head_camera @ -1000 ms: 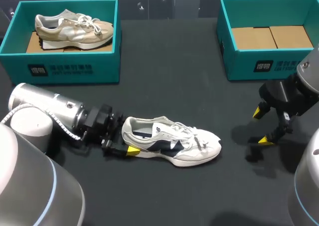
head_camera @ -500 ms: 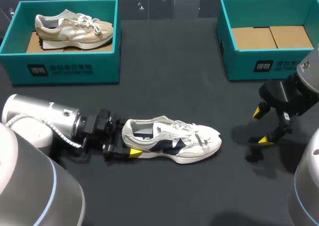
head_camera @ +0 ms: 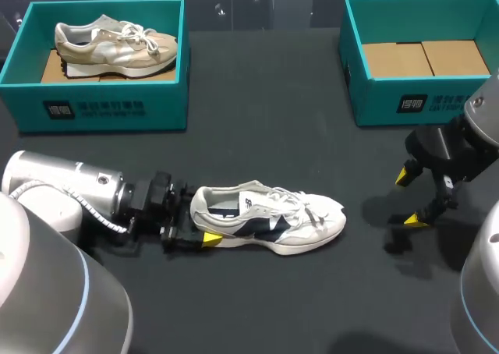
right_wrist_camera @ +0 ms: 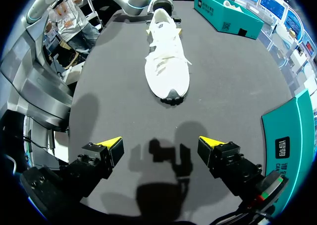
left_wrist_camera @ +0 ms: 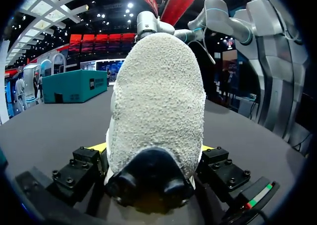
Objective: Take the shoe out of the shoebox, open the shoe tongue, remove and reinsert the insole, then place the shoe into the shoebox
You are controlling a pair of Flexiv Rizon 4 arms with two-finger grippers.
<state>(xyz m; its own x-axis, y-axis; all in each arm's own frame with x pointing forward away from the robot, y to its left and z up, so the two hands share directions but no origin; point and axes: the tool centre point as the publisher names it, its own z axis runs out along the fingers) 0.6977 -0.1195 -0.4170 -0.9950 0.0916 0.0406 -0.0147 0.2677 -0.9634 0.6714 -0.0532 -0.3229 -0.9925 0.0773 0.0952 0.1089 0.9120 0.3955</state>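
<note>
Shoe: white shoe (head_camera: pixel 269 223) upright on the table (head_camera: pixel 257 151), lower middle of the head view.
Long axis: heel toward frame left, toe toward frame right.
Heel: pinched from both sides by the left gripper (left_wrist_camera: pixel 154 150), the nearer one.
Toe side: right gripper (head_camera: pixel 409 198), fingers spread, lower right, well apart from the toe.
</note>
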